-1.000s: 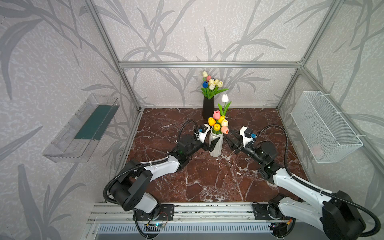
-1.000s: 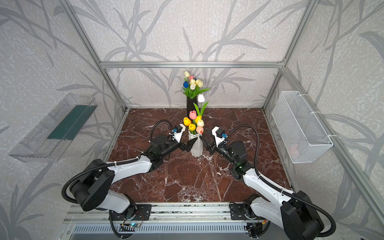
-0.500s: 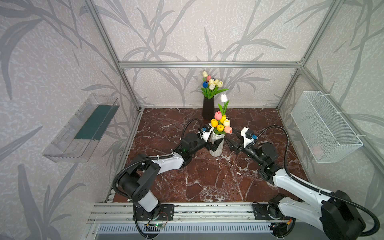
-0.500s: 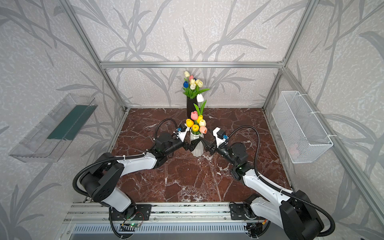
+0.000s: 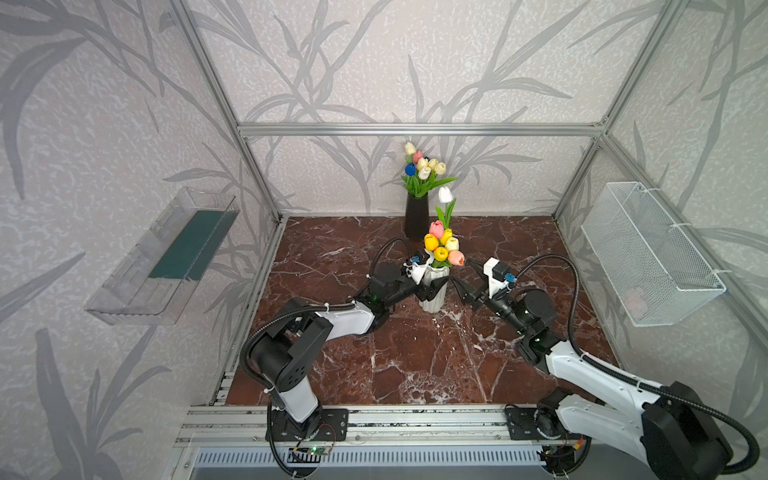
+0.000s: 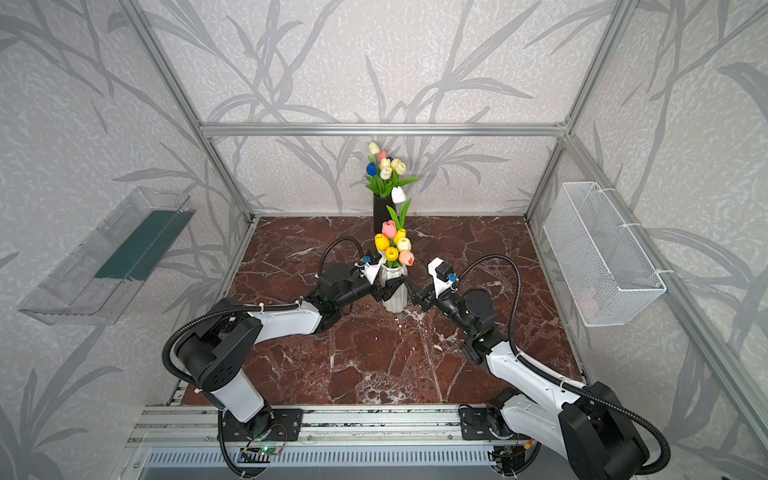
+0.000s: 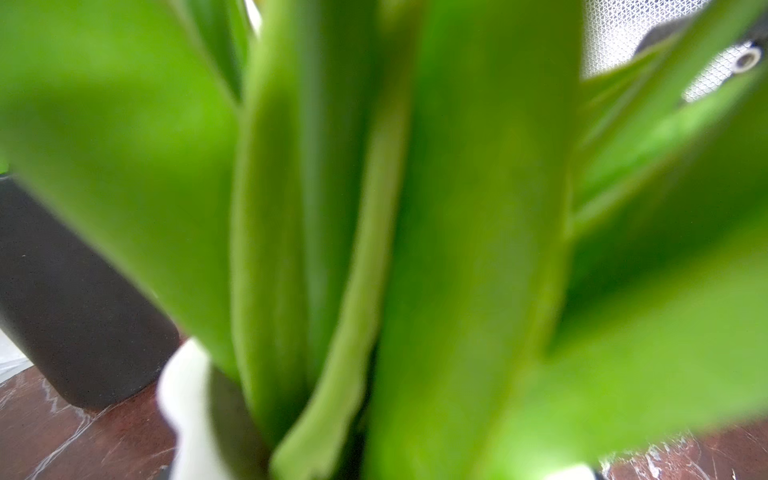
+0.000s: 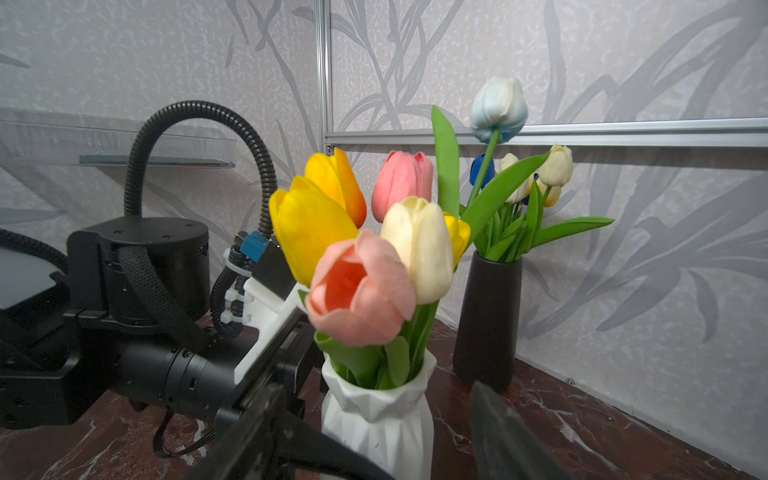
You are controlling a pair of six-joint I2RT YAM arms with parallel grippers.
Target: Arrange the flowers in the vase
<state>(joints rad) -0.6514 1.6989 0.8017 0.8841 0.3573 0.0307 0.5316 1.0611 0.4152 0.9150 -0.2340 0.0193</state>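
**Nearly finished: tulips point(image 8: 361, 286) stand in the white vase point(image 8: 374, 419)**

My right gripper point(image 5: 462, 272) is spread wide and holds nothing, just beside the white vase. My left gripper point(image 5: 433, 284) reaches around this vase from the opposite side; if it presses the wall, I cannot tell. Yellow, pink and cream tulips stand upright inside, one pale tulip point(image 5: 445, 194) taller. Behind, a black vase point(image 5: 416, 218) carries another bunch point(image 5: 422, 168). No stem lies on the marble tabletop point(image 5: 374, 353), so I judge only small tidying is left.
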